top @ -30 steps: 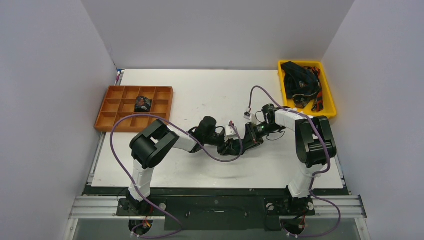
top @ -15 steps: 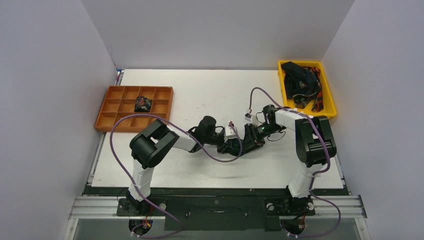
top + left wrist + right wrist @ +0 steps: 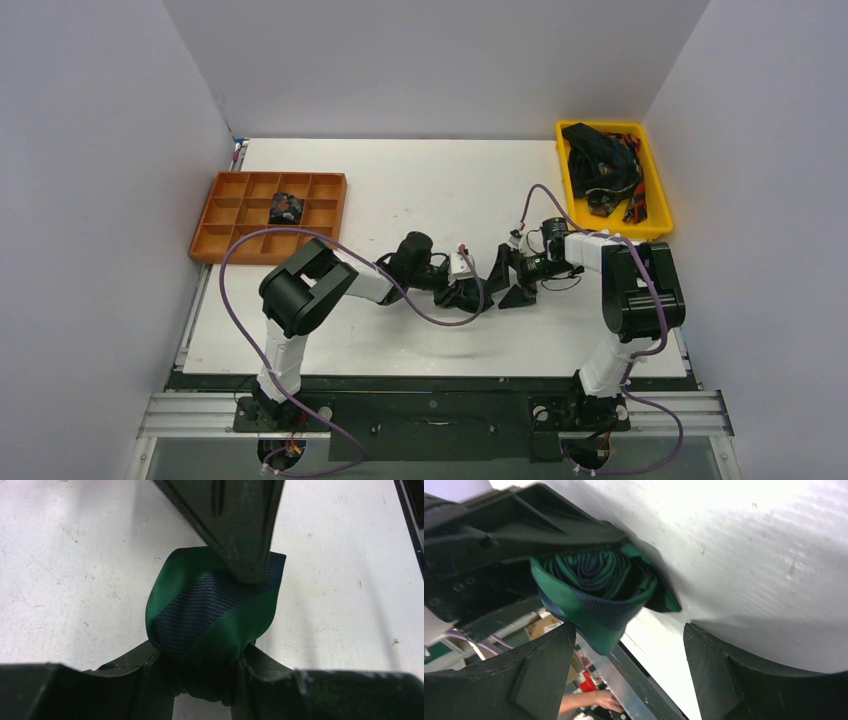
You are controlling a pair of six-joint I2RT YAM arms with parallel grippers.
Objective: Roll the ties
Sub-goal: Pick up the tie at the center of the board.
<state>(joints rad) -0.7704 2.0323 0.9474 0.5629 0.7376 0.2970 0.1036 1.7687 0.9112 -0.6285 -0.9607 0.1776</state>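
The left pincer (image 3: 200, 660) is pinching a rolled green tie (image 3: 210, 610); the right pincer (image 3: 629, 635) is hanging spread open near it. Soft fabric, likely needing a squeeze across the coil.

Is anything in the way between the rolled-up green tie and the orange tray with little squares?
Nothing visible sits on the white table between them. The rolled green-and-navy striped tie is pinched in the left end effector; the orange compartment tray lies leftward.
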